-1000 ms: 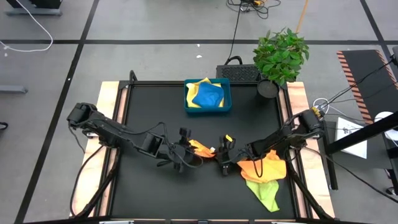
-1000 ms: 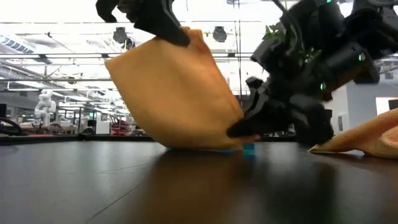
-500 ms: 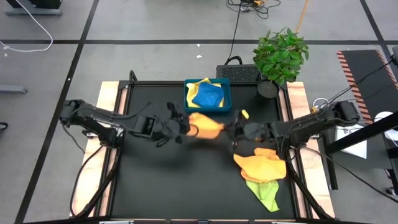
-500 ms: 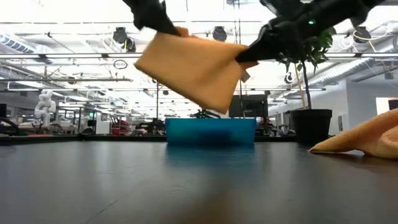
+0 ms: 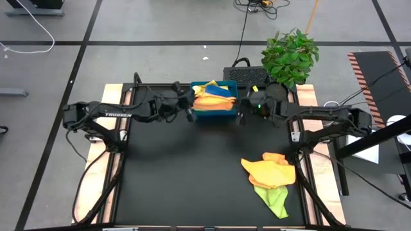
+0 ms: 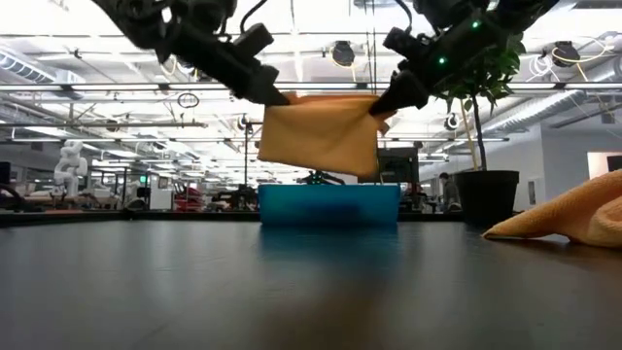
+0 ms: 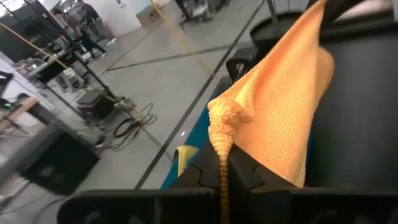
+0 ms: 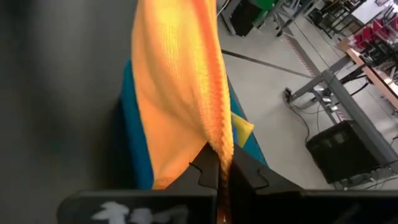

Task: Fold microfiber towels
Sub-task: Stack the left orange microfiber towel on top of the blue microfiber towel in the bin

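A folded orange-yellow towel [image 6: 321,131] hangs between my two grippers above the blue tray [image 6: 328,206] at the table's far edge. My left gripper [image 5: 187,104] is shut on its left top corner. My right gripper [image 5: 243,110] is shut on its right top corner. In the high view the towel [image 5: 210,101] covers part of the tray [image 5: 215,114]. A blue towel [image 5: 225,92] and a pale yellow towel [image 5: 207,85] lie in the tray. A crumpled orange-yellow towel [image 5: 270,171] lies on a lime green towel [image 5: 275,200] at the near right. My left gripper pinches the towel's left top corner [image 7: 222,149] between its two fingers, several bunched layers, coming slanting down from the table's left. The towel hangs below, clear of the table. My right gripper pinches the right top corner [image 8: 219,152] between its two fingers, at a folded edge, coming slanting down from the table's right. The top edge [image 6: 326,97] runs nearly level between the grippers.
A potted plant [image 5: 289,58] stands at the far right corner, close to my right arm. A dark box [image 5: 245,74] sits behind the tray. The black tabletop [image 5: 186,173] shows bare at the middle and near left.
Both grippers have risen from the table's middle and gone toward the far edge, staying shut on the towel. The towel, whose lower edge was on the table, is lifted clear and now hangs over the blue tray. The grippers have moved farther apart, and the top edge has levelled.
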`<state>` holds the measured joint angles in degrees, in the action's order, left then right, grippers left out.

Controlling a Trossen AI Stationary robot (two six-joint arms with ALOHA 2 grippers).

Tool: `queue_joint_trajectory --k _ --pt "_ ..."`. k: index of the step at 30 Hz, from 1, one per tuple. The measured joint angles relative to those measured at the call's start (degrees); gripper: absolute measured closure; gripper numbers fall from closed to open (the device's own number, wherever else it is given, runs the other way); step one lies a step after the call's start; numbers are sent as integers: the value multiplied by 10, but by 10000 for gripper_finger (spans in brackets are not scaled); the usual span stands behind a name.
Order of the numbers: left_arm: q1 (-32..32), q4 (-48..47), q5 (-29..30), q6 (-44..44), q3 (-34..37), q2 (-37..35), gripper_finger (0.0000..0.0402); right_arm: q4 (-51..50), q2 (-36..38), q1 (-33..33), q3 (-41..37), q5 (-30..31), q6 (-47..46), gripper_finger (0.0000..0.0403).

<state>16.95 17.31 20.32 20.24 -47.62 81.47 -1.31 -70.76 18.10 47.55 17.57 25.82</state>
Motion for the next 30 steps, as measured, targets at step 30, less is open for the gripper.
queue_joint_trajectory --k 30 --pt "57 89 -106 -140 42 95 401 0 -85 54 -1 -51 -2 403"
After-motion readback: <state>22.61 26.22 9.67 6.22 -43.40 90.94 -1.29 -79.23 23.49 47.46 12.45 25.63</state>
